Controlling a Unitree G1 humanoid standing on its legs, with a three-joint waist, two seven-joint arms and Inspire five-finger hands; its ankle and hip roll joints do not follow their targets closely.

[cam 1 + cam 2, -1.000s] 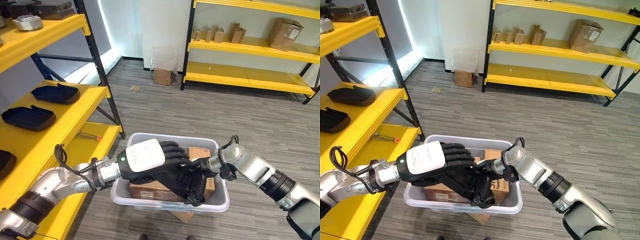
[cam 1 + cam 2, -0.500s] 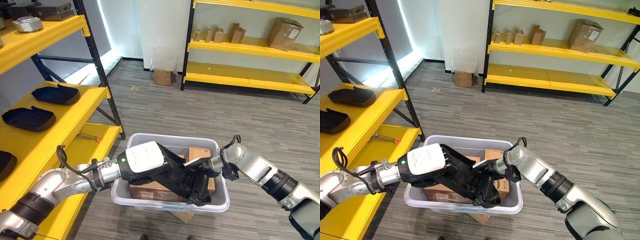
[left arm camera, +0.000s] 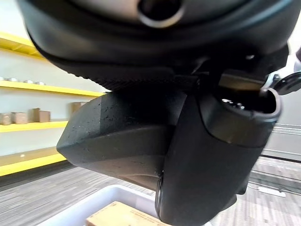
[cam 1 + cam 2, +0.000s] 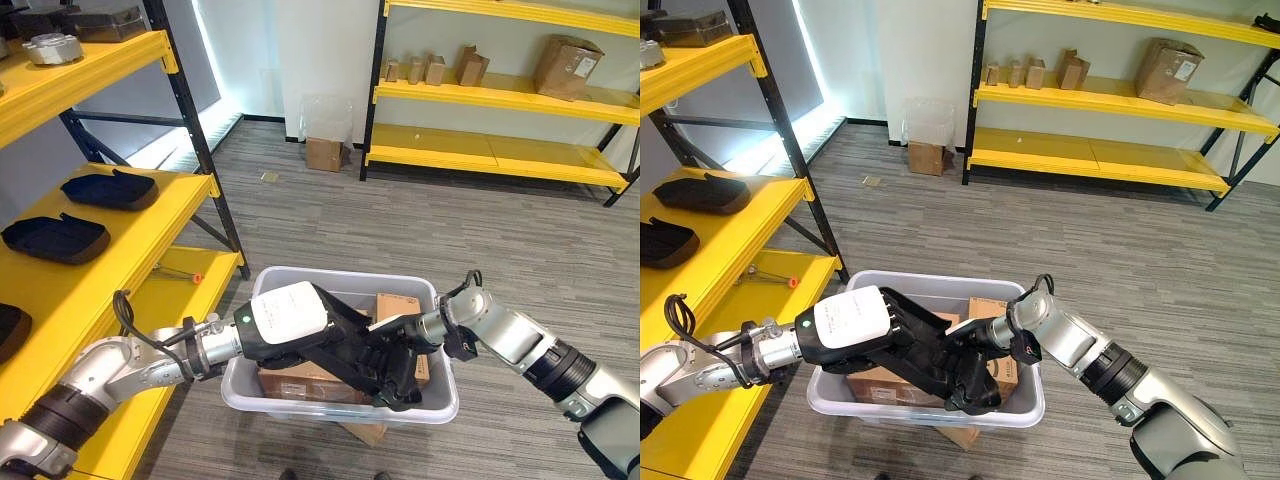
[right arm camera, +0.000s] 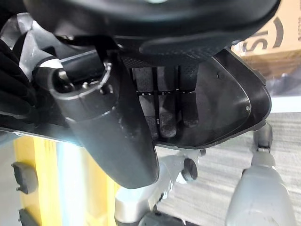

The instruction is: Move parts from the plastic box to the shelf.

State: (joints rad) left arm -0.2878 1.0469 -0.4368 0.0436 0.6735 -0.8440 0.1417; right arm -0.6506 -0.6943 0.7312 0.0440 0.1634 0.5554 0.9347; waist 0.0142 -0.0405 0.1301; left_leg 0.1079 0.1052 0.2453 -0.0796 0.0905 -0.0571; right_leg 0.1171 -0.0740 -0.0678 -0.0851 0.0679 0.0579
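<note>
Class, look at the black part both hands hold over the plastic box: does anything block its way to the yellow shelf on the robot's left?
Nothing visible blocks it. The black part is above the plastic box rim, between the left hand and right hand; the yellow shelf has bare space beside the parts already there.

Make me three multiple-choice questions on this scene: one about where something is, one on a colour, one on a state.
1. Where is the black part?
A. on the floor
B. over the box, between both hands
C. on the far shelf

2. What colour are the shelf boards?
A. yellow
B. green
C. white

3. What is the right hand doing?
A. hanging open, clear of everything
B. resting on the floor
C. gripping the black part

Answers: B, the eye views show it above the box with the left hand and the right hand on it; A, the boards are yellow; C, the right wrist view shows fingers curled on it.
</note>
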